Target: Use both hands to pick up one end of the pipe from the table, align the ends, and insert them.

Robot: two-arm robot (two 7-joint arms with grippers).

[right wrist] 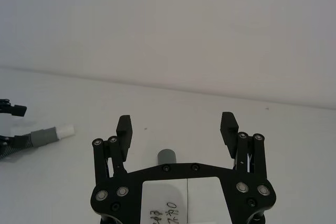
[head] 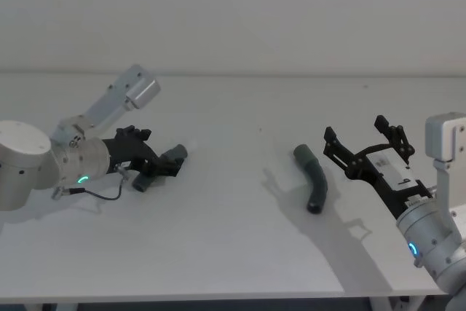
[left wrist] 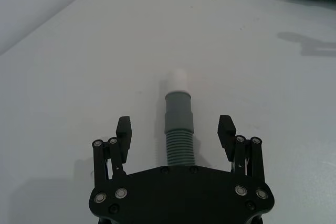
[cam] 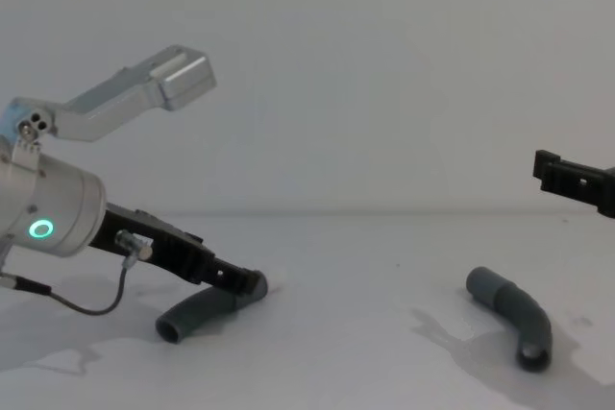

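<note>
Left gripper (left wrist: 176,127) straddles one pipe piece (left wrist: 178,148) on the table (head: 233,253) — jaws spread, ribbed body between them, neither pad touching, collar (left wrist: 178,109) w/ whitish tip (left wrist: 178,80) poking out past the fingertips. Right gripper (right wrist: 176,124), jaws likewise spread and empty, hovers w/ the other piece (head: 313,176) below its palm, not between the tips. Pieces look light, rubbery, bendy (prob. squashable) — best gripped just behind the stiffer collar.

Two pipe pieces are showing, left piece (head: 177,154) and right piece (head: 314,176); two grippers are showing too, left gripper (left wrist: 175,125) and right gripper (right wrist: 176,123); one table (head: 233,253) is sitting underneath.
</note>
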